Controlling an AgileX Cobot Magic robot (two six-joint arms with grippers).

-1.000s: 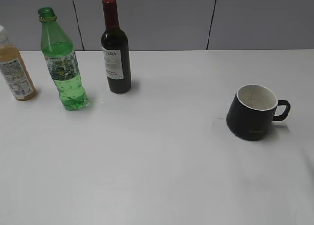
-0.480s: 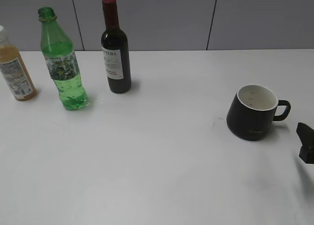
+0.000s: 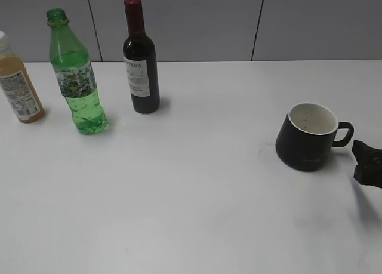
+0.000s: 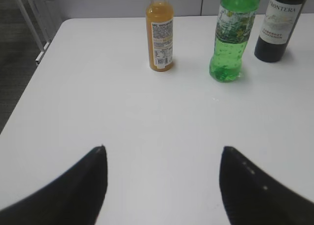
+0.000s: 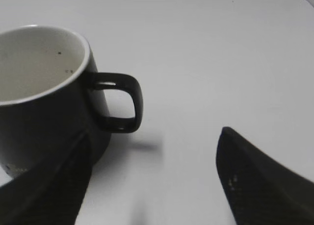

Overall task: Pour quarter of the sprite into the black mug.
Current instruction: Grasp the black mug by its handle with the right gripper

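The sprite (image 3: 74, 77) is a tall clear-green bottle with a green cap, upright at the back left of the white table; it also shows in the left wrist view (image 4: 230, 36). The black mug (image 3: 305, 137) stands upright at the right with a white inside and its handle pointing right; it fills the left of the right wrist view (image 5: 46, 92). My right gripper (image 3: 365, 163) is open, just right of the mug's handle (image 5: 120, 102), its jaws (image 5: 154, 137) wide apart. My left gripper (image 4: 162, 156) is open and empty, well in front of the sprite.
A dark wine bottle with a red cap (image 3: 140, 62) stands right of the sprite. An orange juice bottle (image 3: 18, 80) stands at the far left. The table's left edge (image 4: 29, 87) drops off to the floor. A grey panel wall runs behind the table.
My right gripper has come into view at the right edge and moved left and down toward the mug's handle. The bottles and mug have not moved.
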